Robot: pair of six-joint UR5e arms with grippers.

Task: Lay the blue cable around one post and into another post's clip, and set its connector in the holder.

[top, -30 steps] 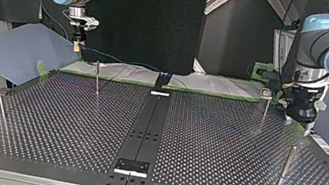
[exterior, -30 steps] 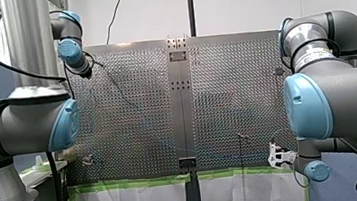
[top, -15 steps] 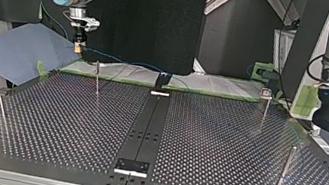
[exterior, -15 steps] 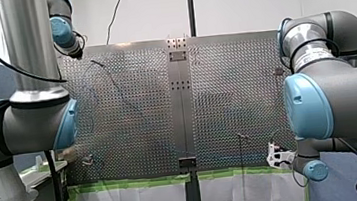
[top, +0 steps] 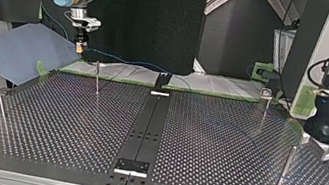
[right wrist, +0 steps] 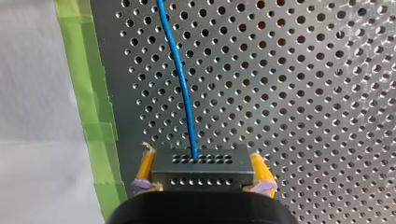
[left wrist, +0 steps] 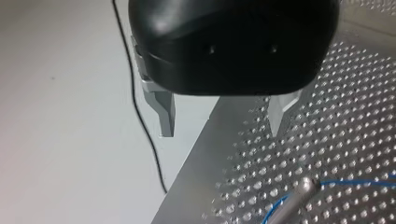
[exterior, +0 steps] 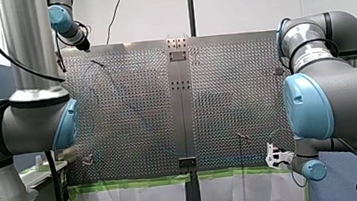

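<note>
Perforated metal counter (top: 219, 147), my right hand (right wrist: 201, 173) at its edge lined with green tape (right wrist: 91, 93), yellow pads (right wrist: 145, 165) clamped on the dark connector (right wrist: 201, 163), blue cable (right wrist: 180, 79) running from it across the holes, my left hand (left wrist: 223, 127) over the opposite edge (metal fingers (left wrist: 166, 116) spread, nothing held), a post (left wrist: 292, 203) ahead of it.

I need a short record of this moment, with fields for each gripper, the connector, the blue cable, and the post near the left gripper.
left gripper: fingers open, nothing between them
right gripper: shut on the connector, yellow pads on its two sides
connector: dark block, held, not set down
blue cable: leaves the connector, runs over the perforated table
post: ahead of the left gripper, cable close by it
</note>
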